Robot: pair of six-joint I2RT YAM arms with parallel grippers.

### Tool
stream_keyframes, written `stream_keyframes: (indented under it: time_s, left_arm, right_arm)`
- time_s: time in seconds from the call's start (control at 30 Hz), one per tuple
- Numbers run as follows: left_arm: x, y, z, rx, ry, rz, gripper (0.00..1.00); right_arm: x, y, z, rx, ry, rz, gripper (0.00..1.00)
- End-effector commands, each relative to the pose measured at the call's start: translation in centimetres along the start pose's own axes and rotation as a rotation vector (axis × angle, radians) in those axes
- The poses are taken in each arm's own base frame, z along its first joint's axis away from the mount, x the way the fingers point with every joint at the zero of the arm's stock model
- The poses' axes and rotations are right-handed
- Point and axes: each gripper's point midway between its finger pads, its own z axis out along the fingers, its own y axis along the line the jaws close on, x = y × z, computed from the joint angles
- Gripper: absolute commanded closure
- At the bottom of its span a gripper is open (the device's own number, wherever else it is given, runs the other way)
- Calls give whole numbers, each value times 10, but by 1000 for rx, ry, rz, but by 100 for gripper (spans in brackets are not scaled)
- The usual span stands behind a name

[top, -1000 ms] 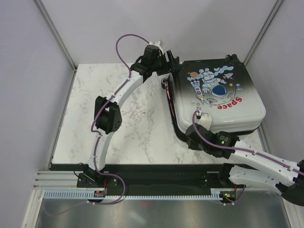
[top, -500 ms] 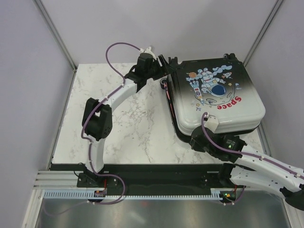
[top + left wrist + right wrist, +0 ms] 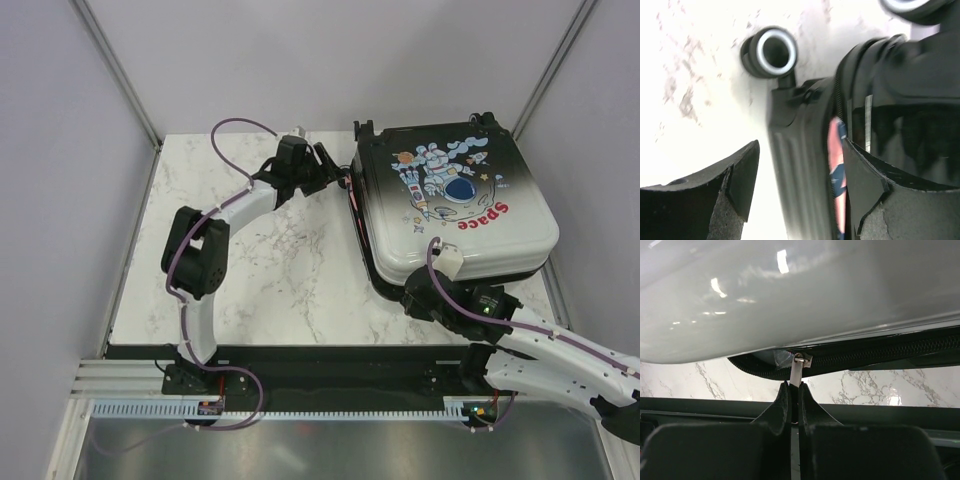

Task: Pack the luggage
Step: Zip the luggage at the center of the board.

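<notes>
The luggage (image 3: pixel 455 200), with its astronaut and red "Space" print, lies flat at the right of the table, printed side up. My right gripper (image 3: pixel 794 390) is shut on the silver zipper pull (image 3: pixel 797 372) at the suitcase's near edge, where the black zipper track (image 3: pixel 880 352) runs under the white shell. My left gripper (image 3: pixel 325 168) is open beside the suitcase's far-left corner. In the left wrist view its fingers (image 3: pixel 742 175) frame the black shell edge (image 3: pixel 800 170), with red and blue cloth (image 3: pixel 837 175) showing in the seam and a black wheel (image 3: pixel 771 51) beyond.
The white marble table (image 3: pixel 270 260) is bordered by a black near rail (image 3: pixel 300 360). Grey walls stand close on the left, back and right. A purple cable (image 3: pixel 240 130) loops above the left arm.
My left arm has drawn back leftward and nearer, away from the suitcase's far-left corner. My right gripper has shifted slightly right along the near edge, still holding the zipper pull.
</notes>
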Motion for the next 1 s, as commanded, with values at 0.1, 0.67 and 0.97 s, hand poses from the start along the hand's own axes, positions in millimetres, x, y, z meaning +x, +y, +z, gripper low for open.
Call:
stream_keyframes:
  time_s: [0.1, 0.67, 0.97]
  left_arm:
    - [2, -3, -4, -5, 18, 74, 28]
    - [35, -9, 26, -36, 120, 139, 36]
    - [58, 15, 30, -106, 179, 182, 47]
  right_arm:
    - [-2, -40, 2, 145, -39, -41, 100]
    - [-1, -37, 3, 149, -30, -45, 100]
    - [-3, -39, 3, 160, -36, -45, 100]
